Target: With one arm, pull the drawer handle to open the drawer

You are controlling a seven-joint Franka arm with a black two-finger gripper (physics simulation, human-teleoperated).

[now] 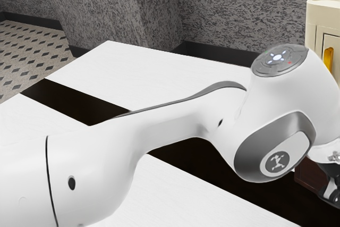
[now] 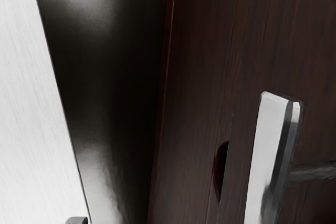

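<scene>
At the exterior view's right edge, the black gripper (image 1: 333, 188) is partly cut off, low beside a dark reddish-brown wooden piece (image 1: 309, 178). From these pictures its state cannot be made out. In the wrist view a dark brown wooden front (image 2: 202, 77) stands beside the table. A pale, flat metal handle (image 2: 266, 156) stands off the wood on a round post (image 2: 315, 172). Part of the handle runs out of the picture. Whether the gripper touches the handle is not visible.
The white table (image 1: 175, 73) has a dark glossy band (image 1: 79, 102) across it. A cream cabinet (image 1: 317, 19) with a yellow handle (image 1: 328, 59) stands at the exterior view's upper right. The arm's large white joint covers part of the table's far end.
</scene>
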